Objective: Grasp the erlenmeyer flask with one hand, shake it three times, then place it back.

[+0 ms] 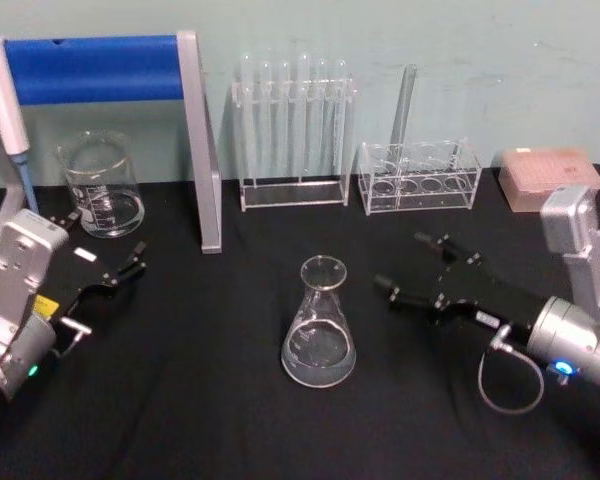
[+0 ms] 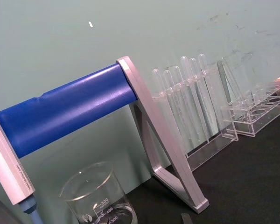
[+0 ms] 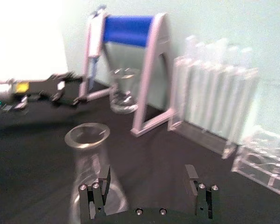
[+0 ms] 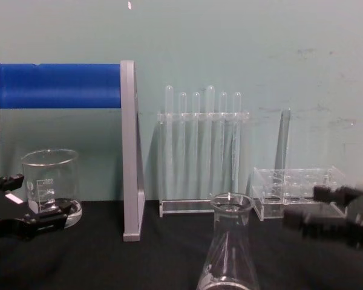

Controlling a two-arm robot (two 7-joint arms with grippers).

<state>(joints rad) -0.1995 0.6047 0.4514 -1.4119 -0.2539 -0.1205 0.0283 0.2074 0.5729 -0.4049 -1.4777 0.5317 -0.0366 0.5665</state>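
Observation:
The erlenmeyer flask stands upright on the black table, clear glass with a wide base and a flared rim; it also rises at the bottom of the chest view. My right gripper hovers open just to the flask's right, its fingers pointing toward it and apart from the glass. In the right wrist view this gripper stands wide open, with the flask just beyond one finger, off the middle of the gap. My left gripper rests open at the table's left, near the beaker.
A glass beaker sits at the back left under a blue-barred pipette stand. A rack of tall test tubes, a low clear rack and a pink tip box line the back.

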